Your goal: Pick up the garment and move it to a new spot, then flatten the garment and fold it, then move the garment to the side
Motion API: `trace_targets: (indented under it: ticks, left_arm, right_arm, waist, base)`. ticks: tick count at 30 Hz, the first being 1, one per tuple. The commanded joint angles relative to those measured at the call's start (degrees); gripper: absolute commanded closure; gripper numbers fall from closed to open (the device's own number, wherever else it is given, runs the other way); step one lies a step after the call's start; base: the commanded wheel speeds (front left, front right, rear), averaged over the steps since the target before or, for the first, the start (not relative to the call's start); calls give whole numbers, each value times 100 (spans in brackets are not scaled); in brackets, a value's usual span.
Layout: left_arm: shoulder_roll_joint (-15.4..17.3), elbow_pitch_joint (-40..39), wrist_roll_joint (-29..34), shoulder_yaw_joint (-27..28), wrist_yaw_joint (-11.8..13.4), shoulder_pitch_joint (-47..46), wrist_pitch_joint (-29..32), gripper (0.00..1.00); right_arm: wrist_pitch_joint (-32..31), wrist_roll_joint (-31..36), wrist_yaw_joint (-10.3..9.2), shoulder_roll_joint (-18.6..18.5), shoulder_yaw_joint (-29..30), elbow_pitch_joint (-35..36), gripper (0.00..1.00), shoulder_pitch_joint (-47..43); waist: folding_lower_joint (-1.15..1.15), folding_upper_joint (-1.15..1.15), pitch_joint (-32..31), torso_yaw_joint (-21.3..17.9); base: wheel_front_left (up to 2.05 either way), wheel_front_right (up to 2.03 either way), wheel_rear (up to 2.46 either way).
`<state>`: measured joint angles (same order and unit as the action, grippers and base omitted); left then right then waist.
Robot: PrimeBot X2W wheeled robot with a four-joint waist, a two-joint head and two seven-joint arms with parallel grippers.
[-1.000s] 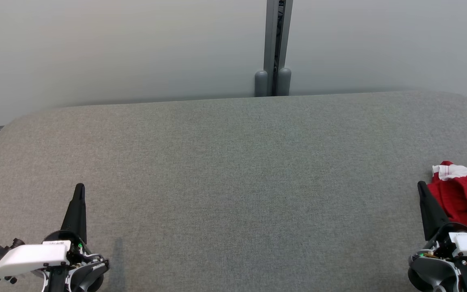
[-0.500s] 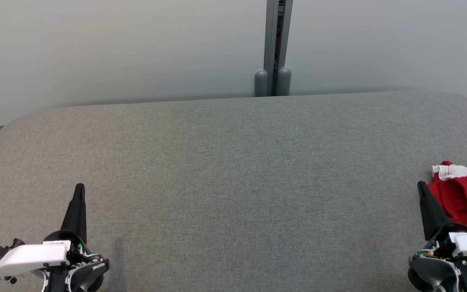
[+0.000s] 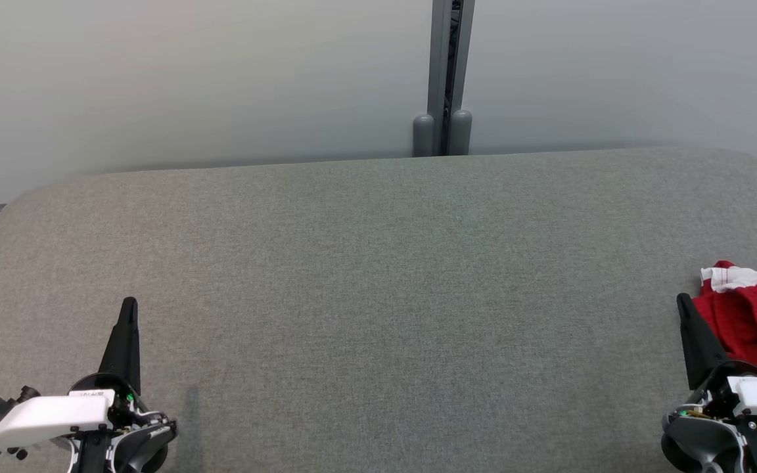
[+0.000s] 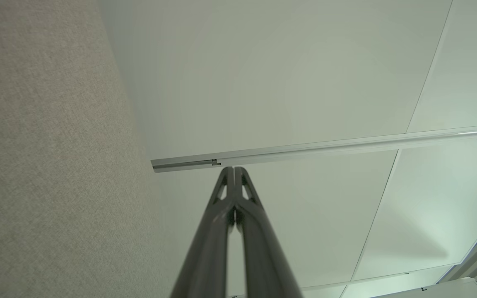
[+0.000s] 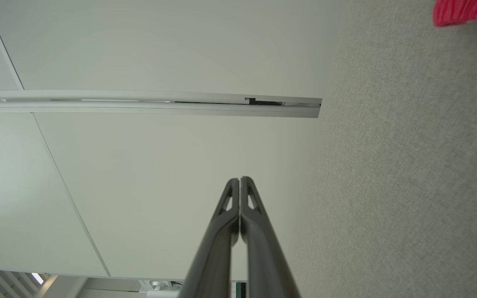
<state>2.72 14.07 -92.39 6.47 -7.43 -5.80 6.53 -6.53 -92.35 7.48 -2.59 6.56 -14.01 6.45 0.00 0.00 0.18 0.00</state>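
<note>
One red garment (image 3: 756,322) lies just beside the closed right fingers (image 3: 697,338).

The garment (image 3: 756,322) is bright red cloth with a white band along its far edge. It lies crumpled in a loose heap, unfolded, with soft ridges and shadowed hollows across it. It rests on the grey worktop (image 3: 378,295) at the far right, towards the near side. The head view's right edge cuts it off, so its full shape cannot be told. In the right wrist view a small red corner lies on the same grey surface.
</note>
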Motion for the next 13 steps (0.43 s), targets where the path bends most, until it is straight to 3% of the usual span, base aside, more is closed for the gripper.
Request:
trace_targets:
  ticks: [1, 13]
  left_arm:
    - [30, -20, -8, 22, -23, -82, 18, 100]
    - [30, -20, -8, 22, -23, -82, 18, 100]
  right_arm:
    - [-20, -15, 1, -55, 6, 20, 100, -49]
    - [-20, -15, 2, -56, 6, 20, 100, -49]
  waist:
    - [0, 0, 0, 0]
    - [0, 0, 0, 0]
  base:
    - [0, 0, 0]
    - [0, 0, 0]
